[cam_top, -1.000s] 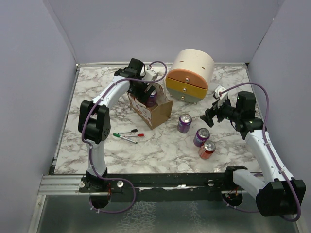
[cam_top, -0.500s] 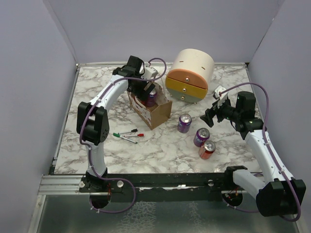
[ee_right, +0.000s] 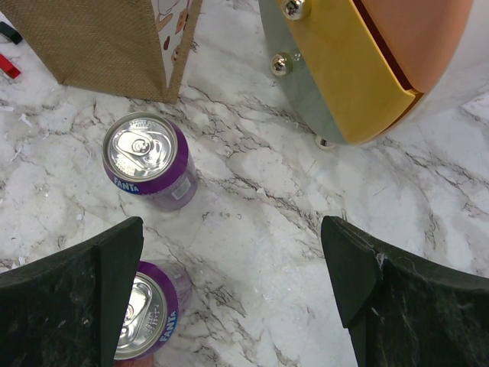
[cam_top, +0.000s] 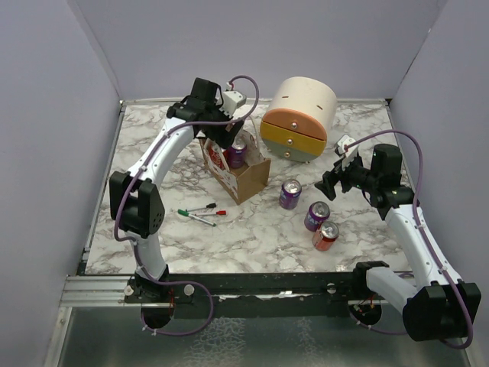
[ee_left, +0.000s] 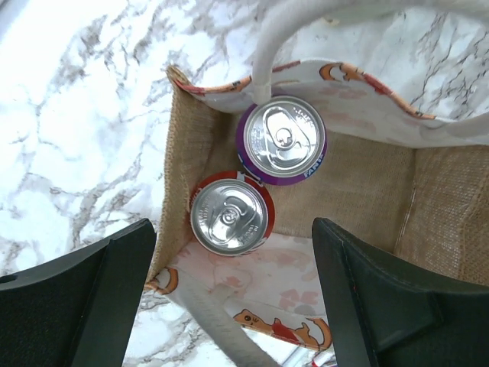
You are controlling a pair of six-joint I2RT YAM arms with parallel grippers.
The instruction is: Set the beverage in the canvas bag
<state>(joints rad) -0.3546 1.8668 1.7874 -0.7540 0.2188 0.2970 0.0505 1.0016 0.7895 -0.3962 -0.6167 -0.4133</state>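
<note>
Now that the left gripper point(ee_left: 233, 298) has lifted clear of the canvas bag point(ee_left: 367, 176), fingers spread and empty, the purple can point(ee_left: 281, 140) stands inside beside a red can point(ee_left: 229, 216). That delivery looks done; the right gripper point(ee_right: 237, 290) hovers open-fingered above another purple can point(ee_right: 145, 160).

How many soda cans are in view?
5. In the canvas bag: bagged purple can, bagged red can. On the table to its right: far purple can, near purple can, loose red can. Bag interior partly hidden.
</note>
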